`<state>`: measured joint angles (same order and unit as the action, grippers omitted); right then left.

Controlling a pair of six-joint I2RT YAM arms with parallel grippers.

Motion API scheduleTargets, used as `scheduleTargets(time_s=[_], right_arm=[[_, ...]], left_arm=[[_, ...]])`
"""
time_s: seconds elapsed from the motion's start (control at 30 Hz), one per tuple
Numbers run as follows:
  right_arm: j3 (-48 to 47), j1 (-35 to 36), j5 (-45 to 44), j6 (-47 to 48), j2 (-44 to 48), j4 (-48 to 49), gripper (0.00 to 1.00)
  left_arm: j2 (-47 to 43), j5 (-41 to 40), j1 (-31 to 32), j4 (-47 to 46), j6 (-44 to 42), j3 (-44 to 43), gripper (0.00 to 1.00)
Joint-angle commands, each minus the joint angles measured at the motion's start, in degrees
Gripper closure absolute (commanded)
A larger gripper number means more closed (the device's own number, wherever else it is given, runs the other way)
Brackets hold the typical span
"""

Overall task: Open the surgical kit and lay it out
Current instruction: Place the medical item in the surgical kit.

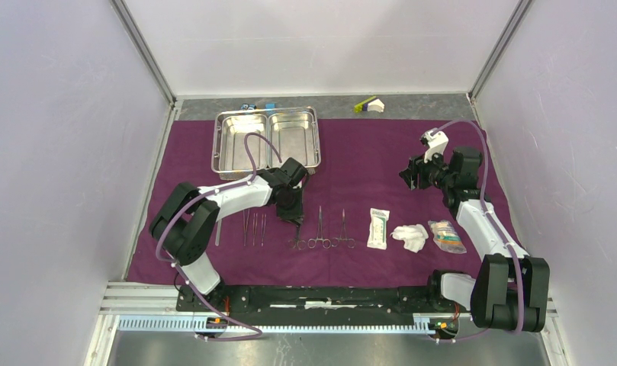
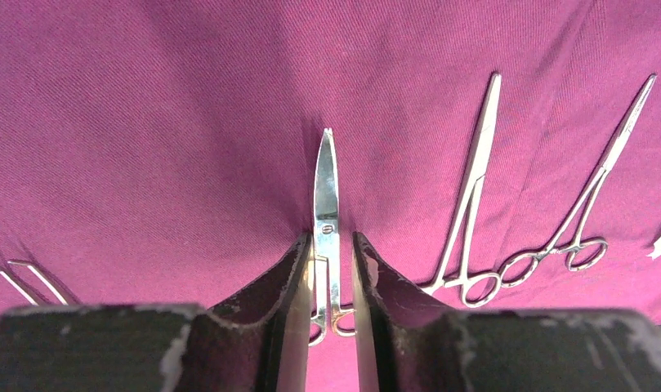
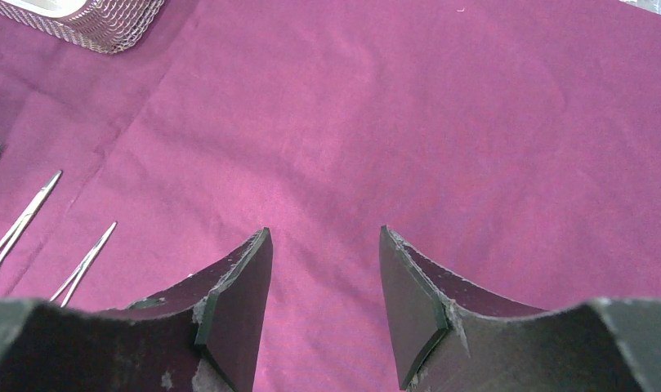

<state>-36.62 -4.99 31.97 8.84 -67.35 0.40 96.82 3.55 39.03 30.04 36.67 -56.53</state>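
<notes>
Arranging a Surgical Layout

A large dark purple cloth (image 1: 366, 164) covers most of the tabletop (image 1: 419, 107), with a shiny two-compartment steel tray (image 1: 267, 111) at its far left edge. The left tool (image 2: 332, 237) stands slightly open, its jaws straddling a ring-handled scissor-like instrument (image 2: 327, 188) that lies flat on the cloth. The right tool (image 3: 325, 233) hovers open over bare cloth. Along the near row lie slim tweezers (image 1: 254, 227), two ring-handled forceps (image 1: 320, 229), a white packet (image 1: 378, 228), white gauze (image 1: 410, 237) and a small clear packet (image 1: 447, 235).
</notes>
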Motion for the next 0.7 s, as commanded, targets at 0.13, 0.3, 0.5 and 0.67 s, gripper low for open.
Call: scheduleTargets(time_s=[0.13,0.3,0.5,0.67], right_arm=[[0.1,-0.4,0.8,-0.2,0.3,1.8,0.43],[0.1,-0.5,0.7,-0.1,0.5,1.7,0.42],[-1.1,-0.5,0.1,0.8,0.8,0.7,0.4],[-3.3,-0.5,-0.7,2.2,0.9,-2.2,0.38]], left_arm=[[-1.7,-0.5,0.0,-0.5,2.6,-2.0,0.67],[-2.9,-0.7,-0.8,0.2,2.6,-3.0,0.63],[-5.8,-0.5,-3.2,0.1,2.3,-3.7,0.42],[-9.3,0.1,-6.5,-1.3,0.8,-3.4,0.29]])
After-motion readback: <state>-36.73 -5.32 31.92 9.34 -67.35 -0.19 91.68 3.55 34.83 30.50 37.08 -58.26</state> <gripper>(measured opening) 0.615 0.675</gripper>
